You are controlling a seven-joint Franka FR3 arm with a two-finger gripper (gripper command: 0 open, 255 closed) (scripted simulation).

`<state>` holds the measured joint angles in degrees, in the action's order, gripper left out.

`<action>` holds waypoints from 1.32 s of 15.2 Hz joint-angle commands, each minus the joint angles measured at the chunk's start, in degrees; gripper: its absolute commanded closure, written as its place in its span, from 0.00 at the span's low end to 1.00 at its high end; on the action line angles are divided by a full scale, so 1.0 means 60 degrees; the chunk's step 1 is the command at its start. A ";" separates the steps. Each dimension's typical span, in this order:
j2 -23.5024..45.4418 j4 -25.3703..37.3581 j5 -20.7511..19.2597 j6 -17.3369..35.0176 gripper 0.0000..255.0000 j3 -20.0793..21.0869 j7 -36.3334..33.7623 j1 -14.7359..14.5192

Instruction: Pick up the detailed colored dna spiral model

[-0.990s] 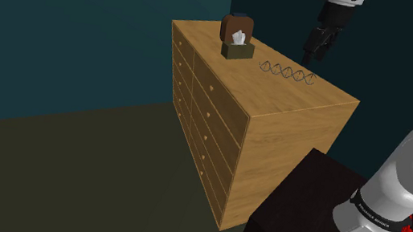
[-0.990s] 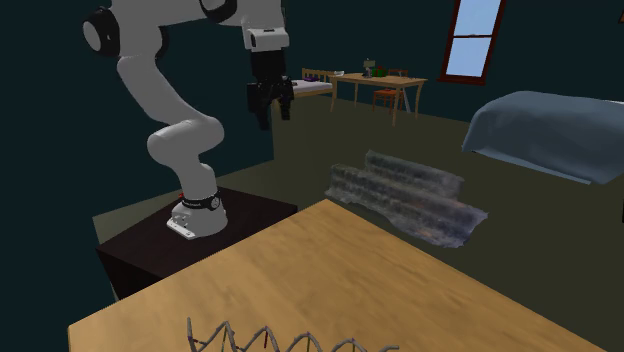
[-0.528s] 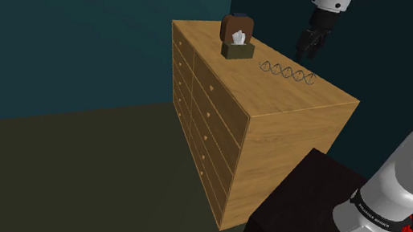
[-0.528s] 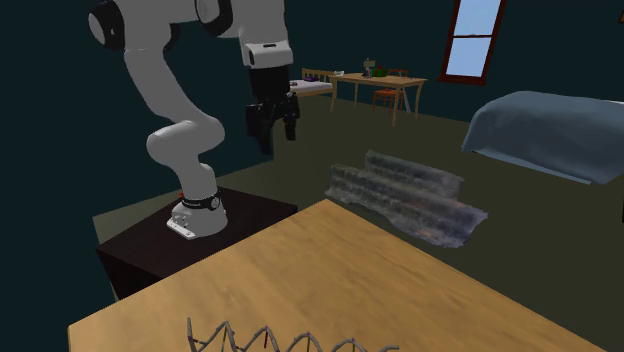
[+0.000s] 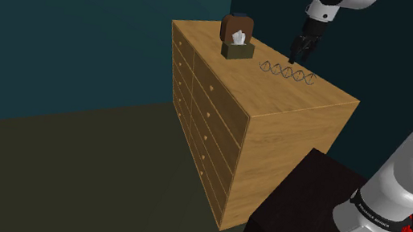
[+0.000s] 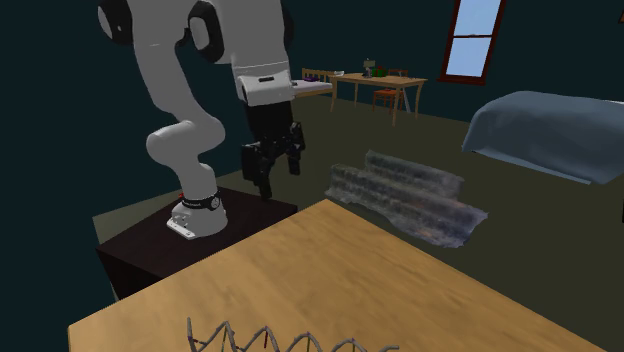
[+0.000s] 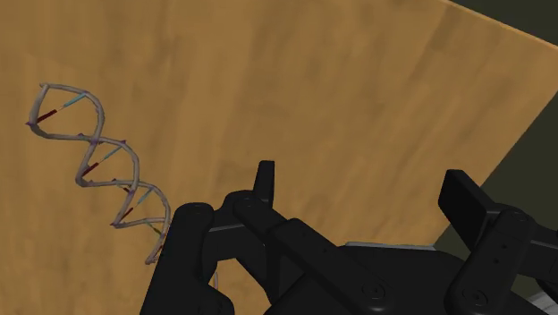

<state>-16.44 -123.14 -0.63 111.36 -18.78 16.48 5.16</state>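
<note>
Gripper: I see my gripper [image 5: 297, 54] [image 6: 275, 172] [image 7: 365, 192] released, fingers apart, hovering over the dresser [image 5: 296, 96] top.
DNA model [image 5: 287, 72] [image 7: 98, 157]: lying flat on that wooden top, near my gripper.
Tissue box [image 5: 237, 49]: on the top at the shoulder view's left of the model.

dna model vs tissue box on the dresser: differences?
The DNA model is a long, thin open spiral lying flat; the tissue box is a compact solid block. The DNA model is pale with small coloured rungs; the tissue box is olive with a white tissue poking up. The DNA model lies near the gripper; the tissue box sits further to the shoulder view's left. Both rest on the dresser, unheld.
</note>
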 commanded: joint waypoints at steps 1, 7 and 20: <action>0.0685 0.0483 0.0234 0.0184 0.00 -0.0303 0.0383 0.0044; 0.2788 0.2023 0.1275 0.0528 0.00 -0.1023 0.1593 0.0338; 0.6822 0.5685 0.3492 0.0234 0.00 -0.1223 0.3307 0.1865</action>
<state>23.89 -89.15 19.96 112.38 -26.20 35.93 16.04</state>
